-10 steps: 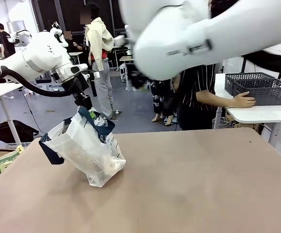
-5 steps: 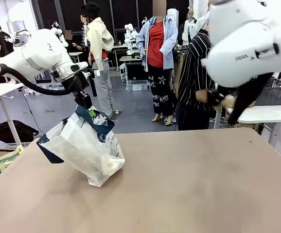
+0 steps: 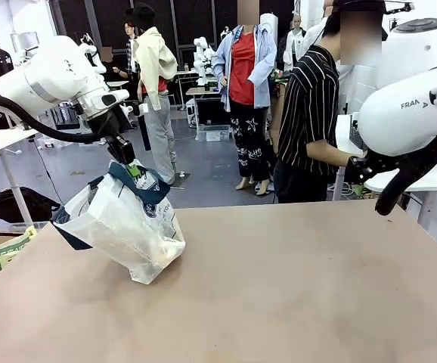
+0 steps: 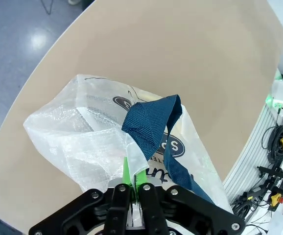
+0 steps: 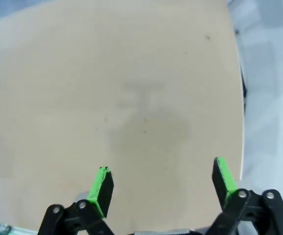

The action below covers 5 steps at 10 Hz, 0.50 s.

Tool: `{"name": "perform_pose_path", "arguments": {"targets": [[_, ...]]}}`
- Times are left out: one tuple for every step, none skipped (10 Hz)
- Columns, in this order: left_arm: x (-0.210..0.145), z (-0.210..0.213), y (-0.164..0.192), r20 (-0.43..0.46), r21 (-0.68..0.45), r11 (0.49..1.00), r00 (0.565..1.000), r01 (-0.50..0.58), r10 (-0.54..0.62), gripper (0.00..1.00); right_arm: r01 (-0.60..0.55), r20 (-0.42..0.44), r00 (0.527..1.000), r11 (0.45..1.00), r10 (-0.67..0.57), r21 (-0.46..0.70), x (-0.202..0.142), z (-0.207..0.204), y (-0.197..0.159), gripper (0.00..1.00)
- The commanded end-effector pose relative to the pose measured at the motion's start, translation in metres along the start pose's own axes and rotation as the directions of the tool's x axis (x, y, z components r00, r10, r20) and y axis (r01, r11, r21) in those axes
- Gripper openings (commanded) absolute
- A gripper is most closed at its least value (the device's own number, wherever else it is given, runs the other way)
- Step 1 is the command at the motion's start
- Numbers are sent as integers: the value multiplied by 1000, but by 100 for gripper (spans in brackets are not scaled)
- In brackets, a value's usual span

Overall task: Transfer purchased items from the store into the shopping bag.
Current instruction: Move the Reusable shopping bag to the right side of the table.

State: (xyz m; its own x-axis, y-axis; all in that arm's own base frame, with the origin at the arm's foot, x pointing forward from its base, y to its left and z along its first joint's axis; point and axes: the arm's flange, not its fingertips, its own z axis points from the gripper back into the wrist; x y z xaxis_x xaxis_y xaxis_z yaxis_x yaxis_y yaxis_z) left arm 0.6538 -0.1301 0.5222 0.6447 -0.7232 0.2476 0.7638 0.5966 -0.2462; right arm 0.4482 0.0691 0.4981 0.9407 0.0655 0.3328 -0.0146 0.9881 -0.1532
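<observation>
Brown and bare, the worktop (image 3: 294, 287) takes most of the front view. On its left part stands the shopping bag (image 3: 124, 227), whitish see-through plastic with navy handles; its bottom rests on the worktop and it leans to one side. The left claw (image 3: 131, 171) holds it from above: in the left wrist view the left claw (image 4: 131, 183) is pressed closed on the bag's top edge, just beside a navy handle (image 4: 151, 127). What is inside the bag I cannot tell. A person in a striped shirt (image 3: 313, 121) stands at the far side. The right claw (image 5: 163, 183) hangs over bare worktop, its green pads (image 5: 101, 183) wide apart and holding nothing.
</observation>
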Motion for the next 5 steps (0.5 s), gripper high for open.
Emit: {"name": "perform_pose_path", "arguments": {"targets": [[1, 19, -4, -71, 50, 998, 997, -24, 28, 0, -12, -70, 998, 999, 8, -52, -2, 3, -4, 100], [-6, 31, -4, -111, 97, 994, 992, -57, 68, 0, -12, -70, 998, 999, 8, -52, -2, 3, -4, 100], [-17, 44, -3, -154, 138, 987, 982, -84, 106, 0, -12, -70, 998, 999, 8, -52, -2, 3, -4, 100], [-33, 56, -4, -175, 171, 979, 974, -113, 143, 0, -12, -70, 998, 999, 8, -52, -2, 3, -4, 100], [-51, 66, -6, -196, 200, 967, 961, -156, 195, 0, -12, -70, 998, 999, 8, -52, -2, 3, -4, 100]]}}
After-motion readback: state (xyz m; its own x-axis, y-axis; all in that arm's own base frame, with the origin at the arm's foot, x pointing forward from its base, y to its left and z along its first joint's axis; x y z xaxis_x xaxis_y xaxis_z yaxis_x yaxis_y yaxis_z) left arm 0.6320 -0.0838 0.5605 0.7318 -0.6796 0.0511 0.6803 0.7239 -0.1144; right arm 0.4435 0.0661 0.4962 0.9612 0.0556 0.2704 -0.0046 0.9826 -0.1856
